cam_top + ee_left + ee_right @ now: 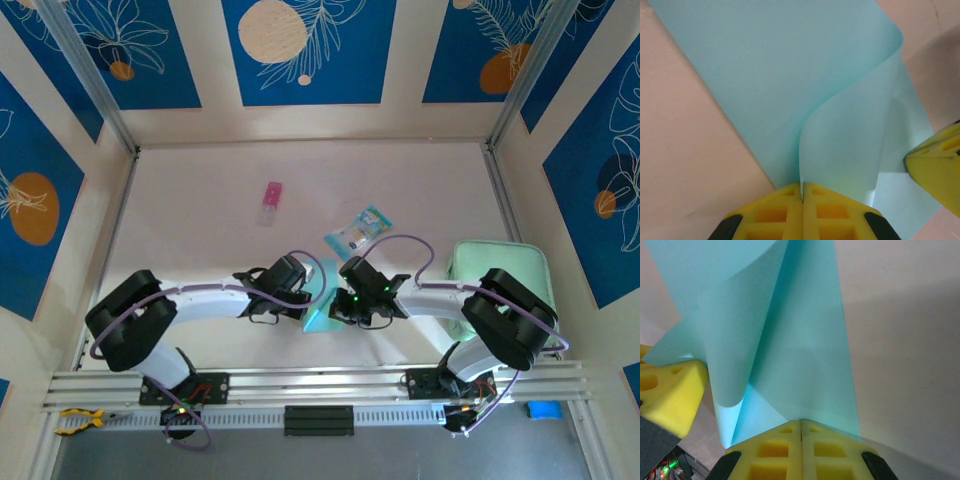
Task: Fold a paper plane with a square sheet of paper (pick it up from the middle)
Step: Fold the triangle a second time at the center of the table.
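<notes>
The square sheet of paper (320,316) is thin, plain light blue, and hangs between my two grippers just in front of the arm bases. My left gripper (802,192) is shut on one edge of the sheet (790,75), which curls over in a loose flap to its right. From the other side, my right gripper (800,427) is shut on the sheet (805,365), which shows a diagonal crease and a rolled flap on the left. In the top view the left gripper (306,291) and right gripper (341,300) nearly meet. Each wrist view shows a yellow finger of the other gripper (936,165) (671,390).
A teal-and-clear printed packet (358,231) lies just beyond the grippers. A small pink object (270,203) lies farther back on the left. A pale mint-green bin (470,268) lies under the right arm. Walls close in the pinkish table (200,210) on three sides.
</notes>
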